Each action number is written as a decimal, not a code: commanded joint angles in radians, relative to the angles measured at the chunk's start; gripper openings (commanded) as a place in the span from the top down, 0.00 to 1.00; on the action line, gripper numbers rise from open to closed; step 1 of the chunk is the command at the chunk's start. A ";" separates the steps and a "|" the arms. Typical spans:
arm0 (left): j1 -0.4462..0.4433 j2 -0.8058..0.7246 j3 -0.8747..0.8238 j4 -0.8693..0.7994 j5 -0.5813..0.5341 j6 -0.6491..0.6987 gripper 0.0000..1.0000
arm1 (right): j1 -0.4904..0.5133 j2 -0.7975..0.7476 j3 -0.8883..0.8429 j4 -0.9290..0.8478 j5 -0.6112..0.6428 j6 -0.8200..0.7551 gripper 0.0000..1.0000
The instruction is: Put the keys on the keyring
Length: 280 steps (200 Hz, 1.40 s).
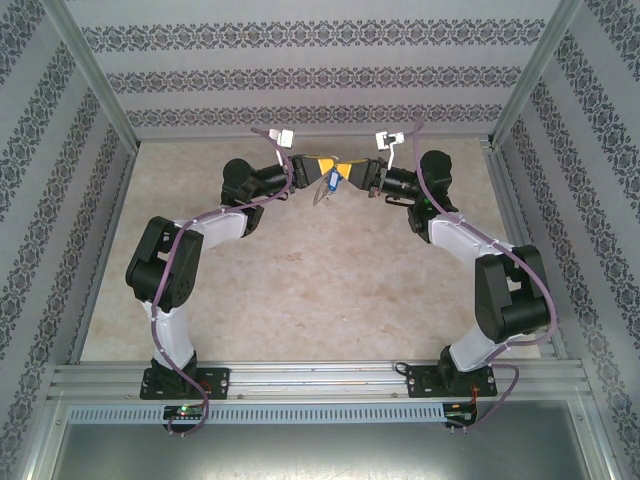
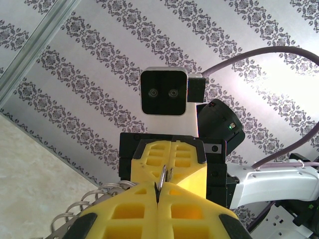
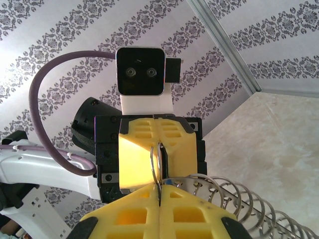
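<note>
The keyring (image 3: pixel 156 163) is a thin grey loop of wire. It is up in the air, over the far middle of the desk (image 1: pixel 300 290). It sits between two yellow hands that meet tip to tip.

The left hand (image 2: pixel 158 191) has its two fingers pressed together, and one end of the keyring is pinched in the crack between them. The right hand (image 3: pixel 159 191) has its fingers pressed together too, and the other end of the keyring goes into its crack. So both hands are clamped on the keyring, one at each end.

From above, the keys (image 1: pixel 329 184) hang just under the keyring. They are a small blue tag with a little silver bit beside it. I cannot tell if they are hooked on the keyring or not, because they are too small to see well.

A coil of shiny wire rings (image 3: pixel 244 201) hangs down beside the keyring. From the right hand's camera it curls away to the lower right.

Out from the keyring, the two black and white arms bend back toward the near edge of the desk. A purple cable (image 3: pixel 50 109) loops along each arm. Behind the keyring there are walls with grey flower stripes (image 1: pixel 300 80).
</note>
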 commanded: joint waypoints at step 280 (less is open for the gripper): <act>-0.032 -0.129 -0.013 -0.169 -0.096 0.161 1.00 | 0.040 -0.116 -0.047 -0.026 0.289 -0.051 0.54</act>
